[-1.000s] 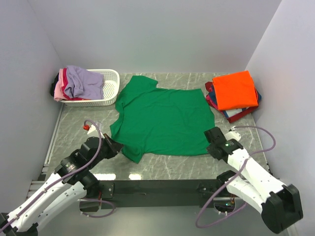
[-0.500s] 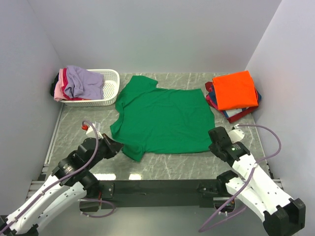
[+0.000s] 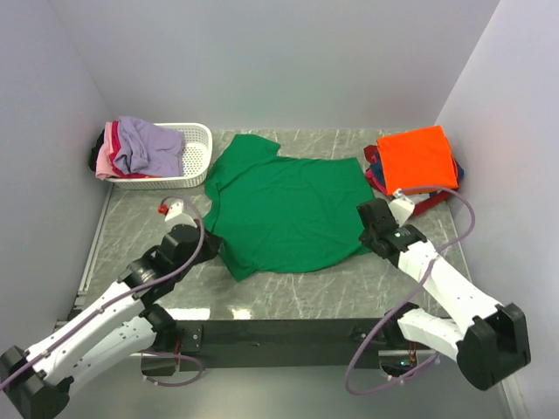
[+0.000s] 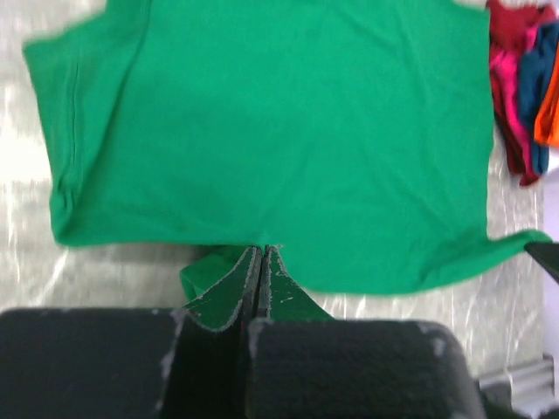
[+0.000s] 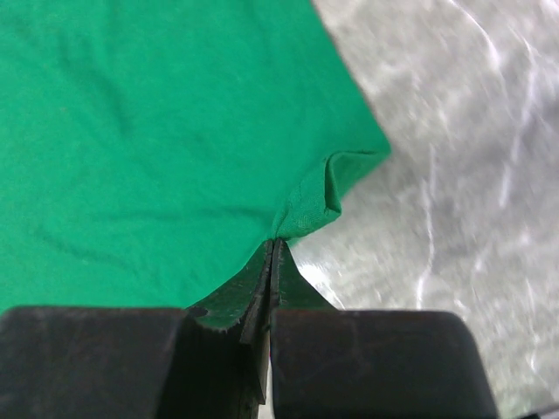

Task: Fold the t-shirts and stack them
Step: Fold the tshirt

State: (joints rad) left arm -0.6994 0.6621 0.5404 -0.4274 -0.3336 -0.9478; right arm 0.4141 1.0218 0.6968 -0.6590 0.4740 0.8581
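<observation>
The bright green t-shirt (image 3: 288, 208) lies spread on the marble table, neck toward the left. My left gripper (image 3: 210, 243) is shut on its near left edge by the sleeve; the left wrist view shows the cloth (image 4: 288, 131) pinched at my fingertips (image 4: 263, 249). My right gripper (image 3: 367, 229) is shut on the near right hem corner, which bunches up in the right wrist view (image 5: 336, 188). A folded orange shirt (image 3: 417, 159) tops a stack of red and navy shirts (image 3: 384, 183) at the back right. Lavender (image 3: 148, 144) and pink (image 3: 106, 153) shirts lie in the basket.
The white slotted basket (image 3: 194, 161) stands at the back left. White walls close in the table on three sides. A black rail (image 3: 279, 332) with both arm bases runs along the near edge. Bare marble (image 3: 297, 292) shows in front of the green shirt.
Both grippers have moved away from the near edge, carrying the green shirt's near edge with them. The hem has shifted back and the right corner now bunches.
</observation>
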